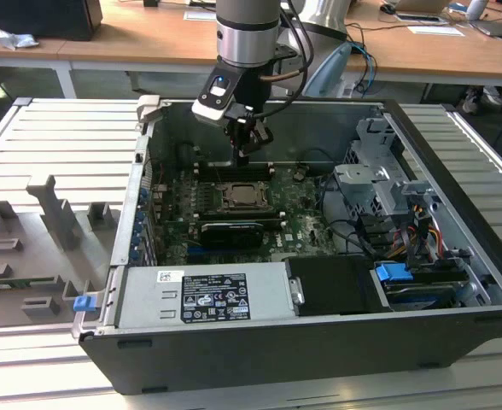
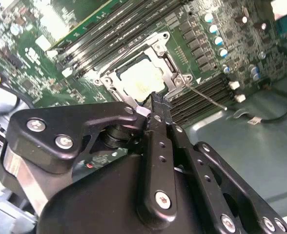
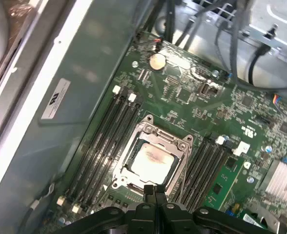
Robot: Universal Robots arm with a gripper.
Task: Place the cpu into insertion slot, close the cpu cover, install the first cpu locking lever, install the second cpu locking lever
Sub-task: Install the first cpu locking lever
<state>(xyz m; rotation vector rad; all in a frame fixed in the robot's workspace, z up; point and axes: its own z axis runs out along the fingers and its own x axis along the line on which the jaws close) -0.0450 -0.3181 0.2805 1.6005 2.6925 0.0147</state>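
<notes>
The cpu (image 3: 152,162) lies flat in the insertion slot (image 1: 243,197) on the green motherboard (image 3: 182,102), its pale face showing through the window of the cpu cover (image 3: 181,146). The cover lies down flat around the chip (image 2: 141,78), its metal frame (image 2: 171,64) level with the socket. A thin metal locking lever (image 2: 209,99) sticks out slanting beside the socket. My gripper (image 1: 243,156) hangs just above the socket's far side, a little apart from it. In both wrist views its black fingers (image 3: 155,192) are shut together with nothing between them (image 2: 156,100).
Black memory slots (image 3: 107,141) flank the socket on both sides. A black card (image 1: 231,232) and the power supply (image 1: 204,295) sit nearer the case front. The drive cage (image 1: 379,184) and cables (image 1: 345,231) fill the exterior view's right. The case wall (image 3: 75,87) stands close by.
</notes>
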